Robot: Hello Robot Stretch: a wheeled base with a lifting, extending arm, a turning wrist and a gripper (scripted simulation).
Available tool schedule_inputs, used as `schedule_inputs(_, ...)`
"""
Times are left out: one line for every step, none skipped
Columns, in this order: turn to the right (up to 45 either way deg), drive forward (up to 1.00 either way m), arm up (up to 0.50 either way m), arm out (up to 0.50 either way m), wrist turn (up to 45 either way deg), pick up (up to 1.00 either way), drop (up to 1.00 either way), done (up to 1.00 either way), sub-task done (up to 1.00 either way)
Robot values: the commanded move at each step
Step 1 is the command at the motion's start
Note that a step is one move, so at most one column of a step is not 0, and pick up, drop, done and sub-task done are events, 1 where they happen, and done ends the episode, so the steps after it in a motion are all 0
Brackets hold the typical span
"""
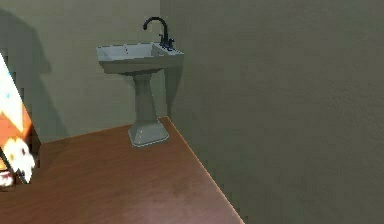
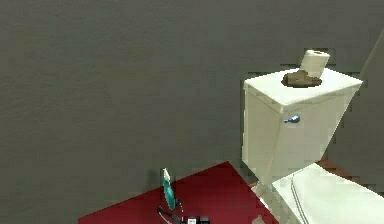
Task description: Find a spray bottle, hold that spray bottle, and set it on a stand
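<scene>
A small upright bottle (image 2: 167,186), teal with a pale top, shows low in the arm side view against the red-brown floor (image 2: 215,190). Its shape fits a spray bottle, though it is too small to be sure. Just below it, at the bottom edge, are the thin fingers and dark body of my gripper (image 2: 171,212), with a small white square to their right. The bottle is right at the gripper's far end, and I cannot tell whether the gripper holds it or anything else.
A white toilet (image 2: 295,125) stands at the arm side view's right, with a paper roll (image 2: 316,62) and a brown dish (image 2: 300,78) on its tank. In the forward view a pedestal sink (image 1: 140,58) with a black tap (image 1: 158,30) fills the corner. A grey wall (image 1: 290,110) runs along the right, and a white-and-orange object (image 1: 14,130) is at the left edge.
</scene>
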Motion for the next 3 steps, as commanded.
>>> schedule_inputs(0.0,0.00,0.10,0.00,0.0,0.00,0.00,0.00,0.00)
schedule_inputs(0.0,0.00,0.50,0.00,0.0,0.00,0.00,0.00,0.00)
schedule_inputs(0.0,0.00,0.04,0.00,0.0,0.00,0.00,0.00,0.00)
